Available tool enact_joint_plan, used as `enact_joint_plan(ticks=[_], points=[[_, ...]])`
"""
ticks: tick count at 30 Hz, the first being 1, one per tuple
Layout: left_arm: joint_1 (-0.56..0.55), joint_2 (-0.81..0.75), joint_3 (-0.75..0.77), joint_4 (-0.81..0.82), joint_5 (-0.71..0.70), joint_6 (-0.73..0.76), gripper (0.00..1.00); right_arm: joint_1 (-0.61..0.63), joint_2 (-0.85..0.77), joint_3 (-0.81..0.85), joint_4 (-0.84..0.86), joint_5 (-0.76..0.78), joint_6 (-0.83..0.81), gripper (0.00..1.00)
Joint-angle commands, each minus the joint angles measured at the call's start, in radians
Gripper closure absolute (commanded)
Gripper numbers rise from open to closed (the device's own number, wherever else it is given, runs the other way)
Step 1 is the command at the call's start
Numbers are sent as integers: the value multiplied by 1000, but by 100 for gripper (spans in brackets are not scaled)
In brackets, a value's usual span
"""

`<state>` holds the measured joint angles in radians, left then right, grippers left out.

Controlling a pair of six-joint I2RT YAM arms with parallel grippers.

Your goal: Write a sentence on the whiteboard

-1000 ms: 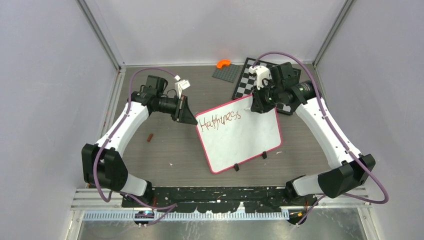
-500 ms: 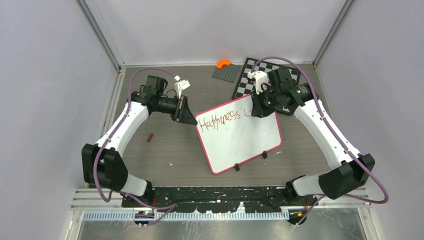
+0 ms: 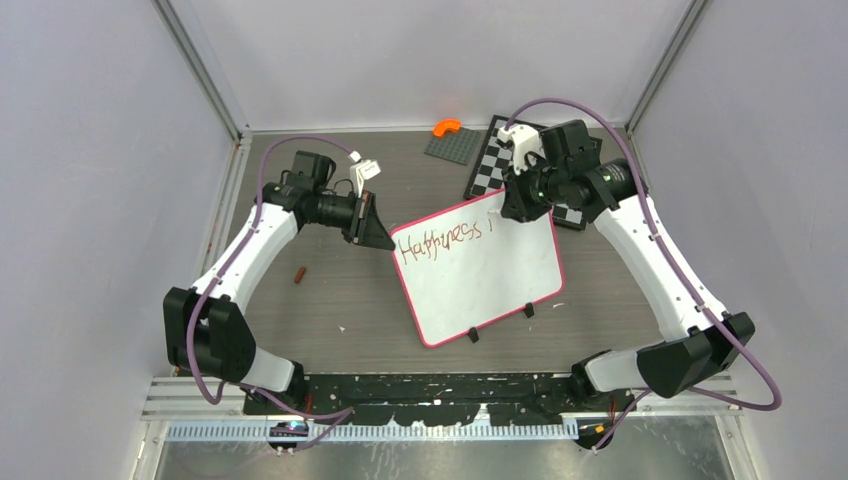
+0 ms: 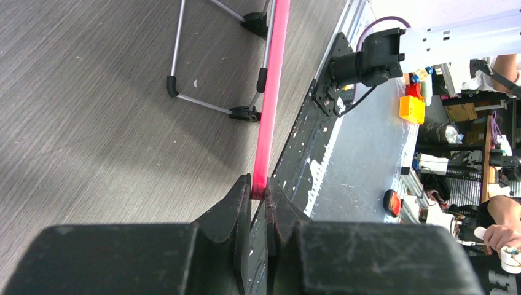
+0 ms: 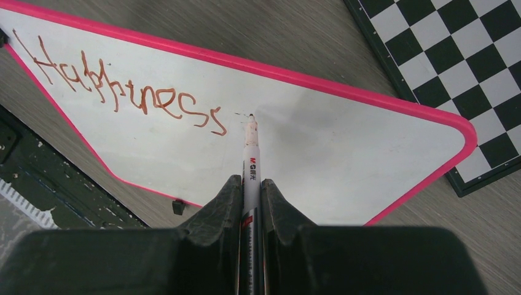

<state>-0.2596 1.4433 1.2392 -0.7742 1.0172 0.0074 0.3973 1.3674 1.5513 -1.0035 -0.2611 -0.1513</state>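
The whiteboard [image 3: 485, 275], white with a pink frame, lies tilted in the middle of the table. The sentence [image 3: 438, 241] reads "Happiness" in red-brown, with a short stroke just right of it. My left gripper [image 3: 384, 236] is shut on the board's left corner; the left wrist view shows the pink frame [image 4: 274, 86] pinched between its jaws [image 4: 259, 188]. My right gripper [image 3: 514, 207] is shut on a white marker [image 5: 250, 157]. The marker tip sits at the board surface just past the word's [image 5: 129, 95] last letter.
A black-and-white chessboard [image 3: 486, 172] lies behind the whiteboard, partly under the right arm [image 5: 454, 61]. A grey baseplate [image 3: 452, 148] with an orange piece [image 3: 446, 127] sits at the back. A small red-brown cap [image 3: 299, 273] lies left. The board's wire legs [image 4: 203, 103] rest on the table.
The right gripper dipped to the board after "Happiness", then drew back toward the far edge, leaving a short new stroke. The left arm and the board stayed still.
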Motion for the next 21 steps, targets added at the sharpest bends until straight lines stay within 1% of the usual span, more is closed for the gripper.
enact_joint_plan(ticks=[1, 10, 21], points=[[-3, -15, 12, 8, 40, -11, 100, 6, 14, 27, 32, 19, 9, 100], [-3, -17, 5, 11, 36, -11, 100, 6, 17, -28, 52, 50, -1, 100], [-3, -21, 5, 9, 38, -11, 100, 4, -57, -13, 14, 75, -5, 100]])
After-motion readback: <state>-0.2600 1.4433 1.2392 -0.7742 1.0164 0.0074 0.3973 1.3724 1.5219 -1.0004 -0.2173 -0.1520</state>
